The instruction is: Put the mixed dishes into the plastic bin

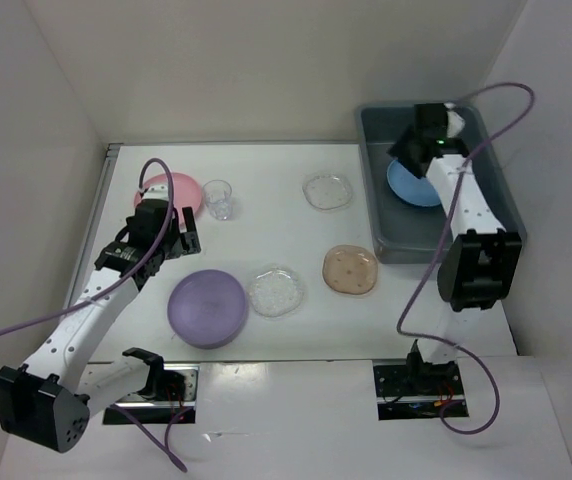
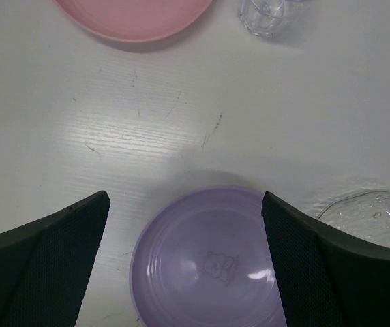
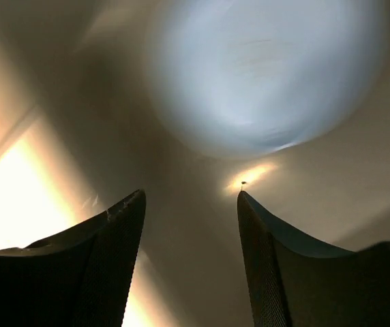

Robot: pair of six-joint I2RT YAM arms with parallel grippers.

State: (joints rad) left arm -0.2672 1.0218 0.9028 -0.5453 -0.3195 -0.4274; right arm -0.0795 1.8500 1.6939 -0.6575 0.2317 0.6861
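Observation:
The grey-blue plastic bin [image 1: 501, 195] stands at the back right with a blue plate [image 1: 409, 186] lying in it. My right gripper [image 1: 428, 140] hangs open and empty inside the bin, just above the blue plate [image 3: 266, 71]. My left gripper [image 1: 166, 232] is open and empty above the table, between the pink plate [image 1: 178, 188] and the purple plate [image 1: 206, 307]. The purple plate [image 2: 208, 266] lies below and between its fingers. A small clear cup [image 1: 218, 199], two clear glassy plates [image 1: 327, 191] [image 1: 275, 290] and a brownish squarish plate [image 1: 351, 269] lie on the table.
White walls close in the table at the back and on both sides. Purple cables loop from both arms. The pink plate [image 2: 137, 17] and the clear cup [image 2: 266, 15] show at the top of the left wrist view, a clear plate [image 2: 376, 218] at its right.

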